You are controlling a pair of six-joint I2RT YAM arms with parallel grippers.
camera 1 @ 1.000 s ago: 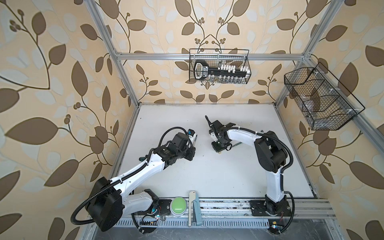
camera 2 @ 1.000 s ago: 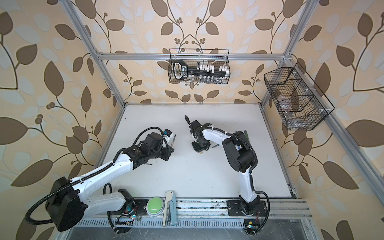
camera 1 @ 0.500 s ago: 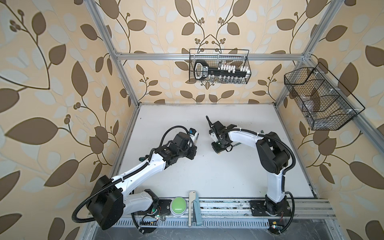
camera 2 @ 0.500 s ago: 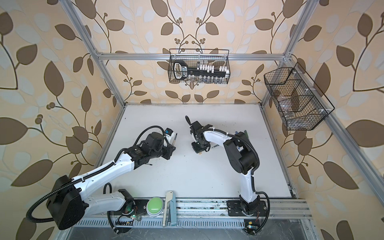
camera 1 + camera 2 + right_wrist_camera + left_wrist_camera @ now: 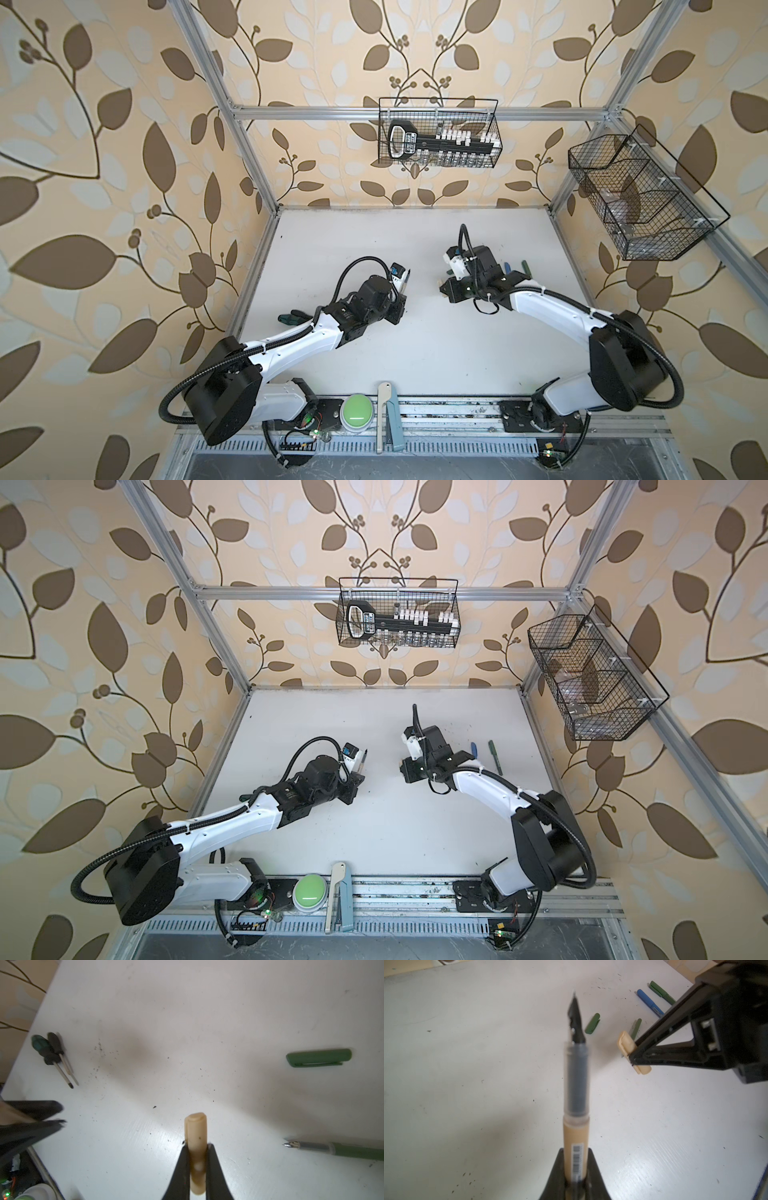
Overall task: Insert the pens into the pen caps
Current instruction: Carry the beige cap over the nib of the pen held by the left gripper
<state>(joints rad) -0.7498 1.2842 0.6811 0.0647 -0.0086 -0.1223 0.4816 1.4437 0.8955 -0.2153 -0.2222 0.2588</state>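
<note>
Right claw (image 5: 197, 1146) pinches tan cap (image 5: 196, 1128); left claw (image 5: 575, 1150) pinches tan pen (image 5: 576, 1132). Screwdrivers (image 5: 46, 1051) show in right wrist view, not left.

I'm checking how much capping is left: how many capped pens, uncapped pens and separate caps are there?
Capped pens: 2 (capped blue pen, capped green pen)
Uncapped pens: 2 (tan pen, uncapped green pen)
Separate caps: 2 (tan cap, green cap)
Total: 6
</note>
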